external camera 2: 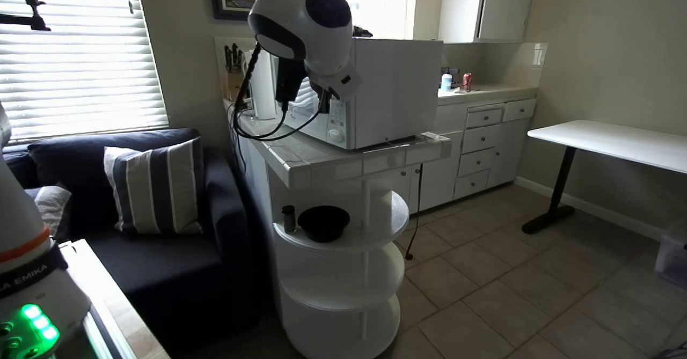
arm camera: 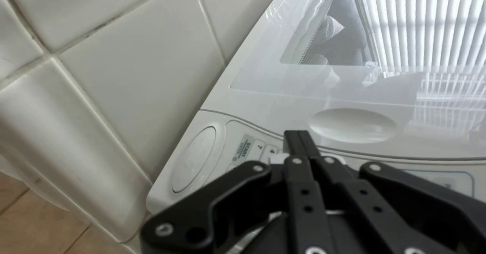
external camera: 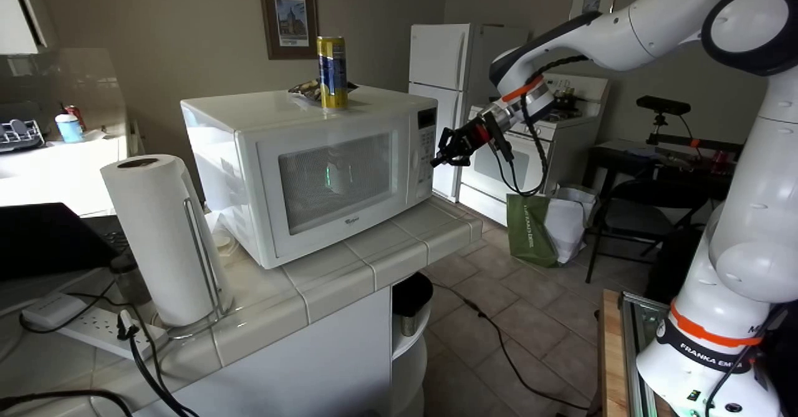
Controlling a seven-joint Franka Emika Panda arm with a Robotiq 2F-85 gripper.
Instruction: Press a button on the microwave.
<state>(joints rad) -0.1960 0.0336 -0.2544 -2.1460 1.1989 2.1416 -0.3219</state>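
Note:
The white microwave [external camera: 268, 118] stands on the tiled counter; it also shows in an exterior view [external camera 2: 400, 93] and in the wrist view [arm camera: 262, 90]. Its narrow control strip [external camera: 426, 167] has a keypad with a START button [arm camera: 244, 148], and a large oval button [arm camera: 194, 159] at the lower end. My gripper [arm camera: 298, 132] is shut and empty, its fingertips together over the keypad, hiding part of it. In an exterior view the gripper [external camera: 435, 161] is right in front of the control strip. Whether the tips touch it, I cannot tell. The arm hides the gripper in an exterior view.
A yellow-blue can [external camera: 333, 74] and a snack bag [external camera: 304, 89] sit on top of the microwave. A paper towel roll [external camera: 163, 242] stands beside it. The counter edge [external camera: 399, 267] runs just in front. Round shelves [external camera 2: 343, 273] with a black bowl [external camera 2: 323, 223] are below.

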